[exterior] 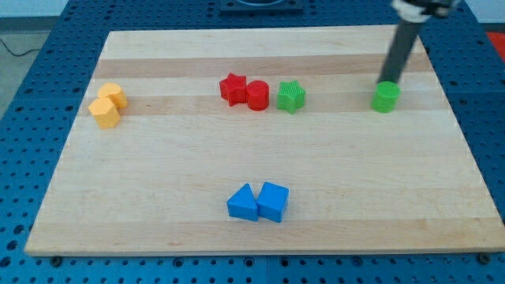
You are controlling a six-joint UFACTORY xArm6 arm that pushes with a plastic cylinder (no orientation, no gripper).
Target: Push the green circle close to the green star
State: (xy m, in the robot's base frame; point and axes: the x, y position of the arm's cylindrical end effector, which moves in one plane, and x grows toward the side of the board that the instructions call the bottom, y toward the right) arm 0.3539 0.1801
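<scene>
1. Tip (390,81) of dark rod (399,51), slanting down from the view's top right, ending at the upper edge of the green circle (386,97); touching or just shy of it, cannot tell. No jaws on the rod, so nothing clamped or held.
2. Green circle directly below the tip, toward the view's right side of the board, well apart from the green star (290,96).
3. Green star at roughly the same height in the view, off to the view's left of the circle, just beside a red circle (257,95).
4. Red circle touching a red star (233,89) on its left.
5. Two yellow blocks (108,105) pressed together far over at the view's left; shapes unclear.
6. Blue triangle (243,203) and blue cube (273,201) side by side, touching, near the view's bottom centre.
7. Pale wooden board (158,197) under everything, resting on a blue perforated table (39,87) showing on all sides.
</scene>
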